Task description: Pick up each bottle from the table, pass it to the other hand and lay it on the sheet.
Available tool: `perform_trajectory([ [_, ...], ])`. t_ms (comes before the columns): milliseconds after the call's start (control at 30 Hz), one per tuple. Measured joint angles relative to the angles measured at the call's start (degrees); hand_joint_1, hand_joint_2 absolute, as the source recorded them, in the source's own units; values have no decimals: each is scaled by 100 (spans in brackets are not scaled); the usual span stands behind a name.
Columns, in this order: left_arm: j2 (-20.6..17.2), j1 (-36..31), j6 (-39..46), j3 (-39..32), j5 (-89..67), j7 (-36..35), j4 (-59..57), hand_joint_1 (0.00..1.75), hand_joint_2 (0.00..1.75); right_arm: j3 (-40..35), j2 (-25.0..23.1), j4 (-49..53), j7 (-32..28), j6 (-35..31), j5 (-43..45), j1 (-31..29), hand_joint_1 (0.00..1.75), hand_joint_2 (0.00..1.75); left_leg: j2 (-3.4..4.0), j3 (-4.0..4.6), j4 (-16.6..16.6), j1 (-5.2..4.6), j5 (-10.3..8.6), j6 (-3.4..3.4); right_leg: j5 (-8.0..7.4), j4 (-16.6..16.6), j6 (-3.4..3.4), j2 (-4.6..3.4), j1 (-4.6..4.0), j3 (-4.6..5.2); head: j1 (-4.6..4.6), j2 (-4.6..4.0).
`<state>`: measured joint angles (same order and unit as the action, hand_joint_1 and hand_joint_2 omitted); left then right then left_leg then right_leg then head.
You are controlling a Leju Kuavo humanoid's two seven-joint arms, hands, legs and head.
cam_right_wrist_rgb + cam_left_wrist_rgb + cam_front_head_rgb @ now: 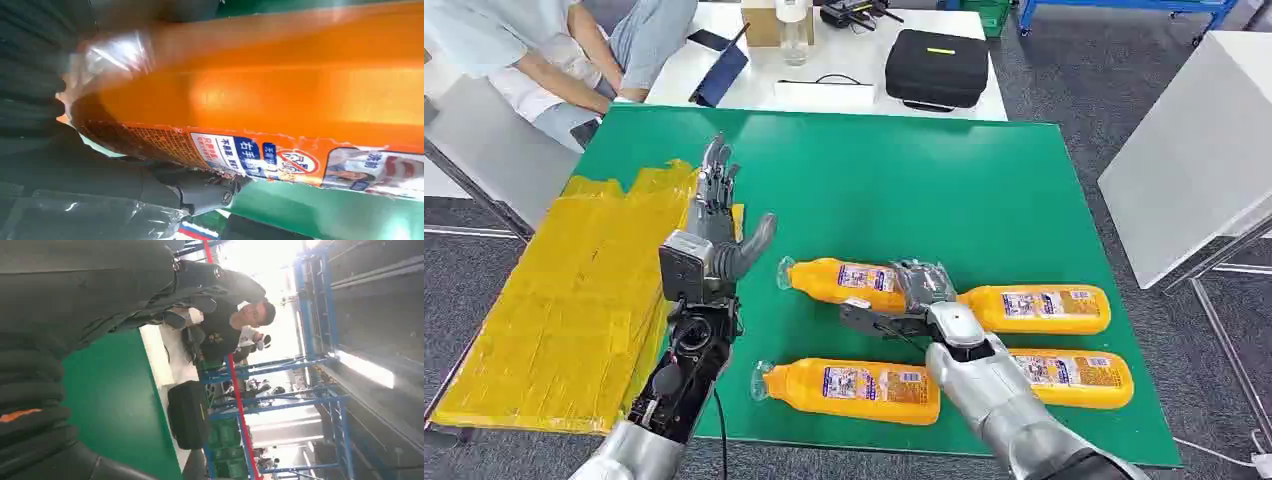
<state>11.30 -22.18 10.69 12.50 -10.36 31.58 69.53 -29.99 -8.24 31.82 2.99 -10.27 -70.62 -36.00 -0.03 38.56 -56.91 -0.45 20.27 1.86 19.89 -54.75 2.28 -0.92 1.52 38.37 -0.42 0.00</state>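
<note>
Slippage worries me: my right hand (921, 290) clasps the bottle (849, 282) at its base end, so the neck may droop; left hand (714, 215) waits, fingers spread.

Green table (984, 170); yellow sheet (564, 300) at left, four orange bottles (849, 388) lying

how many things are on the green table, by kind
orange bottles: 4
yellow sheet: 1
total: 5
</note>
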Motion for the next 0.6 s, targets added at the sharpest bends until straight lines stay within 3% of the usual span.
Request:
perform_trajectory([
  [233,2,1,13,0,0,0,-39,0,175,162,-44,-68,-57,-103,-15,-3,175,175,0,-1,0,0,1,0,0,0,0,0,0,0,0,0],
  [367,4,4,15,0,0,0,-39,0,175,364,-90,-59,-301,-923,322,93,175,175,-3,2,0,0,-1,0,-1,-1,1,1,0,0,2,0],
  [467,4,31,-2,4,13,-4,-20,0,175,765,-147,287,-1035,-1708,1206,290,175,175,0,4,0,0,1,0,-1,-1,2,-1,0,2,0,0],
  [600,7,76,-442,53,376,-85,116,0,175,1336,-230,1089,-2303,-2265,2701,572,175,175,-7,6,0,0,2,-1,3,-1,3,4,0,4,0,0],
])
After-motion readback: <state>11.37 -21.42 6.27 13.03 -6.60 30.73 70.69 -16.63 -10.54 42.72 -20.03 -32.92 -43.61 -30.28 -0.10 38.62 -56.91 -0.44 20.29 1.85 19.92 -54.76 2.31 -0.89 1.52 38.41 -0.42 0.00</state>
